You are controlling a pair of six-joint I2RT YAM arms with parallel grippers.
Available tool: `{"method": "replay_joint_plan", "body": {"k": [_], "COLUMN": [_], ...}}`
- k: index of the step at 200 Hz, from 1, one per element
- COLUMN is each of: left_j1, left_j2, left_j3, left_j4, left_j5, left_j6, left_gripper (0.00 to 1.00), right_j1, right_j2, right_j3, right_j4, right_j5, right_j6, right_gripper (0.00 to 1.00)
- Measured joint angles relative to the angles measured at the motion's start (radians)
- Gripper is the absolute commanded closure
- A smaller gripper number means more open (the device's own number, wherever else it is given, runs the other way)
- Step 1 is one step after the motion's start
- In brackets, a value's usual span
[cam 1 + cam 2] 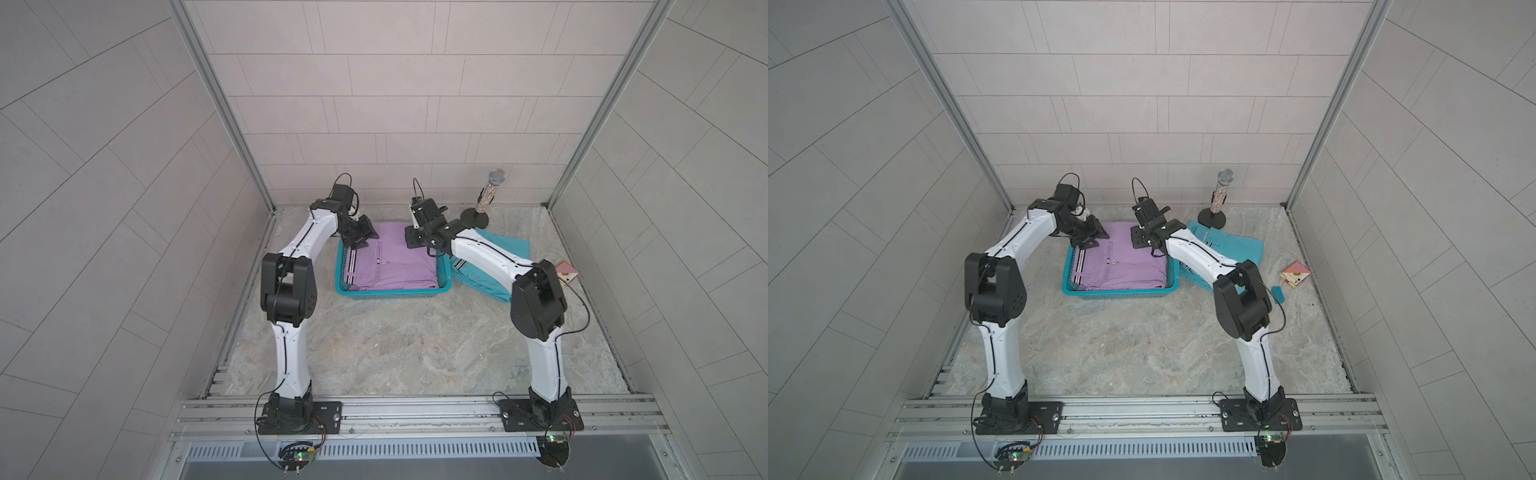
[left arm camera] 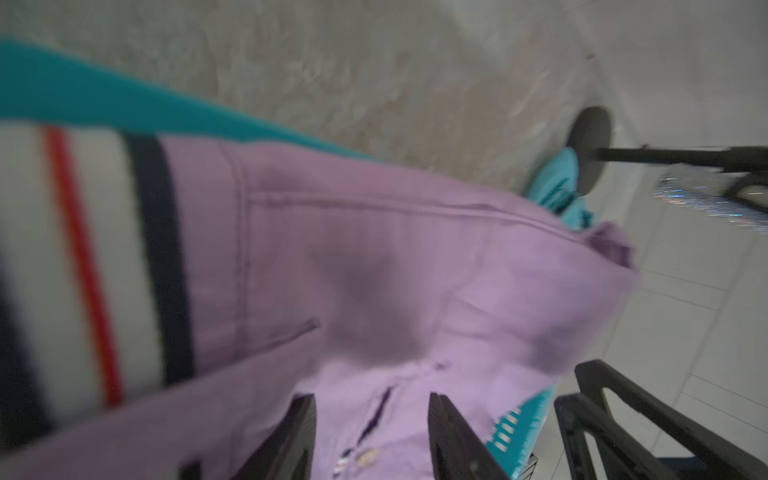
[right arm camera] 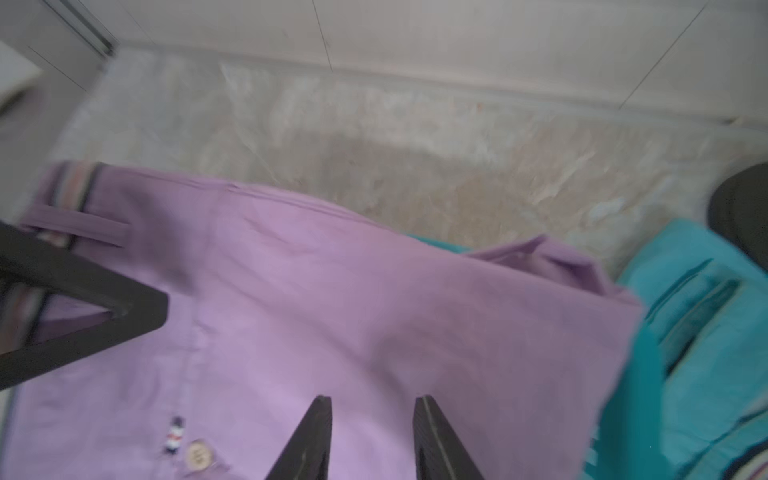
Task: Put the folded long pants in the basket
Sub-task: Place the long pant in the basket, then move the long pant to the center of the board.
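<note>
Found lilac pants (image 1: 390, 262) in basket (image 1: 395, 293), far edge lapping its rim, turquoise pants (image 1: 1241, 249) on table (image 1: 395, 353) alongside, left gripper (image 2: 372, 399) and right gripper (image 3: 374, 399) parted, empty, close above; expect any low retreat to snag fabric, dragging fold out.

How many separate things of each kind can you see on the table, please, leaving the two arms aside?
Basket: 1
Folded pants: 2, lilac pants in the basket, turquoise pants on the table beside it
Microphone on a stand: 1
Small box: 1
Small teal piece, too small to identify: 1
Total: 6
</note>
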Motion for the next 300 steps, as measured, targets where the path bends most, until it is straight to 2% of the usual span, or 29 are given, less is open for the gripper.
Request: {"method": "replay_joint_plan", "body": {"k": [17,66,86,105,120,133,155,179,200,218,241,274,300], "left_j1": [0.0,-0.006,-0.014,-0.034,-0.055,-0.071,-0.086,-0.092,-0.092,-0.092,-0.092,-0.092,-0.092], "left_j2": [0.055,0.109,0.093,0.025,-0.086,-0.217,-0.51,-0.859,-1.081,-1.18,-1.229,-1.254,-1.253], "left_j3": [0.021,0.14,0.134,0.083,0.0,-0.088,-0.274,-0.539,-0.732,-0.839,-0.951,-1.109,-1.167], "left_j4": [-0.008,-0.114,-0.118,-0.105,-0.103,-0.103,-0.069,0.027,0.069,0.083,0.108,0.149,0.167], "left_j5": [0.019,-0.012,-0.017,-0.041,-0.064,-0.073,-0.059,-0.051,-0.058,-0.057,-0.059,-0.049,-0.041], "left_j6": [0.024,0.069,0.082,0.09,0.09,0.084,0.054,-0.025,-0.101,-0.152,-0.186,-0.216,-0.23], "left_gripper": [0.49,0.4,0.26,0.07,0.0,0.0,0.0,0.0,0.0,0.0,0.0,0.0,0.0], "right_j1": [-0.001,-0.008,-0.016,-0.029,-0.038,-0.046,-0.048,-0.066,-0.143,-0.228,-0.312,-0.402,-0.467], "right_j2": [0.08,0.077,0.055,-0.019,-0.135,-0.271,-0.589,-0.929,-1.12,-1.171,-1.143,-1.052,-0.962], "right_j3": [0.0,0.019,0.004,-0.045,-0.108,-0.176,-0.35,-0.61,-0.853,-1.023,-1.175,-1.223,-1.238], "right_j4": [-0.003,-0.027,-0.041,-0.076,-0.108,-0.114,-0.081,-0.01,0.03,0.048,0.053,0.102,0.169], "right_j5": [0.01,0.003,-0.012,-0.014,-0.013,-0.002,0.05,0.098,0.114,0.107,0.069,-0.003,-0.041], "right_j6": [0.0,0.0,-0.008,-0.012,-0.007,0.011,0.1,0.231,0.381,0.5,0.605,0.667,0.675], "right_gripper": [0.63,0.62,0.54,0.41,0.3,0.21,0.01,0.0,0.0,0.0,0.0,0.0,0.0]}}
